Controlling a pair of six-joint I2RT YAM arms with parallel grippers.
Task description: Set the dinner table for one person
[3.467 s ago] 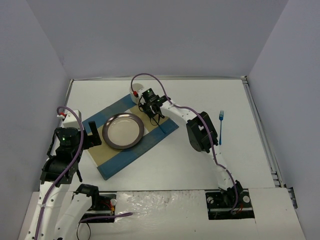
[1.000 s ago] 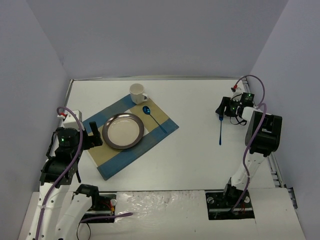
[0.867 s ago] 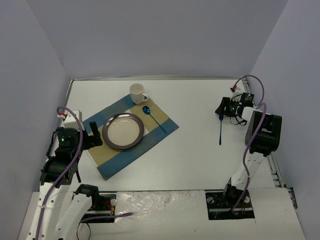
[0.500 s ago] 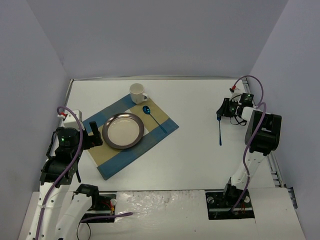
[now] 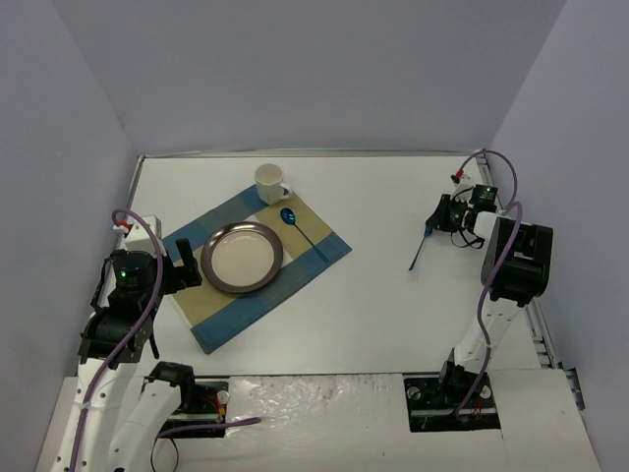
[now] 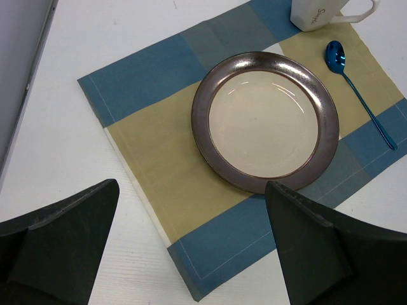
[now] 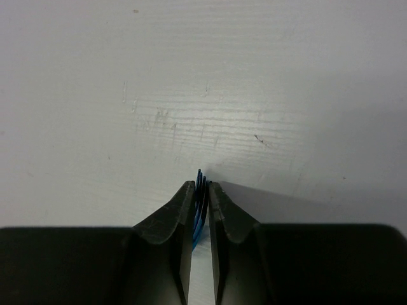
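Where bare, dinner table (image 5: 393, 315) seems matte-white.

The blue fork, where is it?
The fork is at the top view's right side, pinched in the right pincer, far from the placemat.

The dinner table (image 5: 393, 310) lies flat, matte white

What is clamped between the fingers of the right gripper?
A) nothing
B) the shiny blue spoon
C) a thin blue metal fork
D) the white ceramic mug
C: blue tines of the thin blue metal fork stick out between the shut fingers of the right gripper.
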